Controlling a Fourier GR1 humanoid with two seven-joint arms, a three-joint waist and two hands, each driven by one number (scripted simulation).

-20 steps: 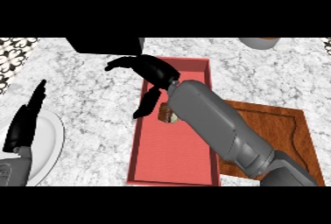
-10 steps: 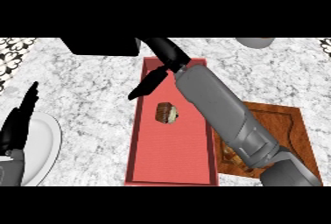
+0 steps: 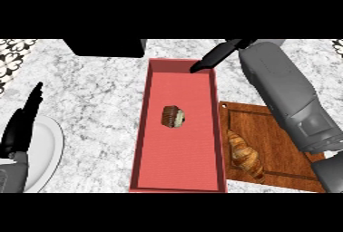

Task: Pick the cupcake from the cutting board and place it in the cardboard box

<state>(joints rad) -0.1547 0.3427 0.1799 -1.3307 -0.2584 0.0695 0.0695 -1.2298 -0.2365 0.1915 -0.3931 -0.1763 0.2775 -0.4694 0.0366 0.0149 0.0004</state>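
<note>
The small brown cupcake with pale frosting lies on its side inside the long red open-topped box, in its upper half at the frame's centre. The right hand hangs released at the upper right, fingers straight, tips over the box's top right corner. A golden croissant lies on the brown wooden cutting board just right of the box. At the left edge the left hand rests open, fingers up, over a round white plate on the grey marble surface.

Grey forearms, black hands.
</note>
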